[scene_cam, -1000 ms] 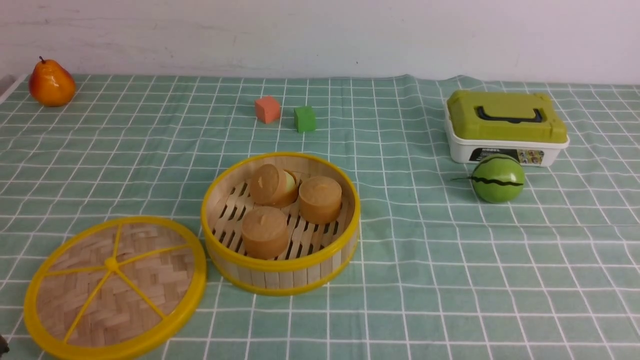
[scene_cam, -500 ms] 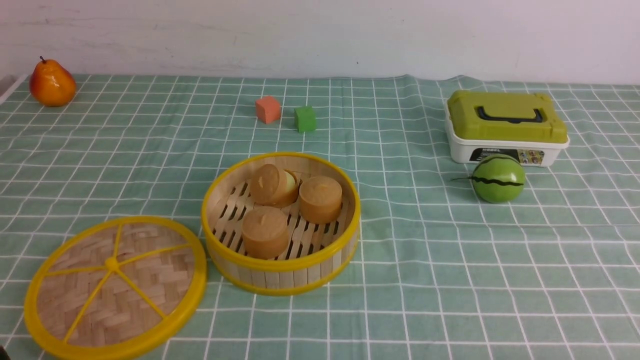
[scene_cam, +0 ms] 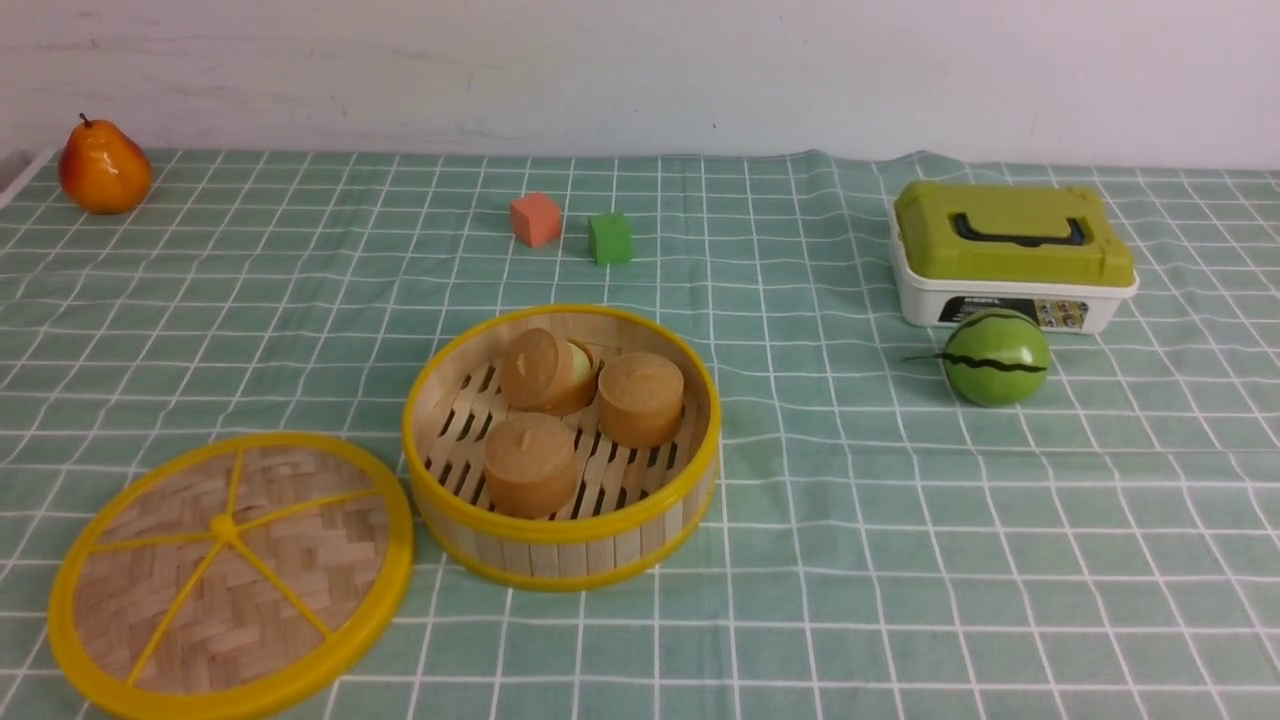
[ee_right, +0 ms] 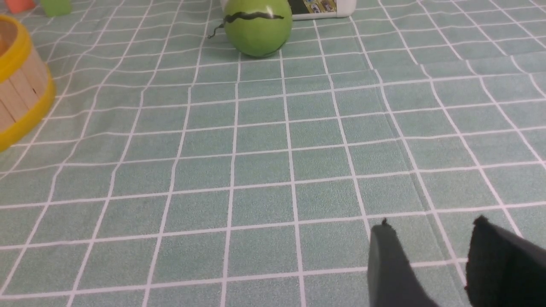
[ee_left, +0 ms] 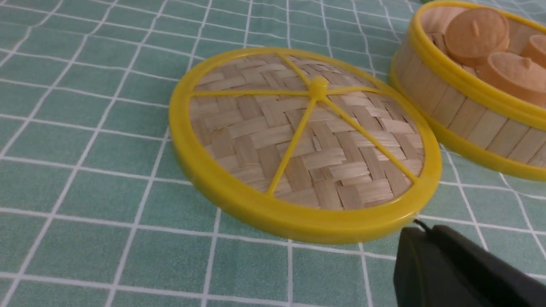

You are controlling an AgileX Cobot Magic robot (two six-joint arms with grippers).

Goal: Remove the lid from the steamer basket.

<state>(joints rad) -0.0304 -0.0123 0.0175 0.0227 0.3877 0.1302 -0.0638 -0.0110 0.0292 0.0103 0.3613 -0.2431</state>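
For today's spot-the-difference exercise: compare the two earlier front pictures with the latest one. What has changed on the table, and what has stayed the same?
Almost nothing. A small dark object at the bottom left corner of the front view a second ago slid out of the frame. The lid lies flat on the cloth to the left of the open steamer basket, just as before, and the three buns inside have not moved.

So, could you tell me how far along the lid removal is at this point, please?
It looks done. The lid lies flat on the tablecloth beside the steamer basket, to its left in the front view, and the open basket shows three buns inside. Nothing is in hand: the left pincer sits clear of the lid's rim, and the right pincer is open over bare cloth. Nothing appears left.
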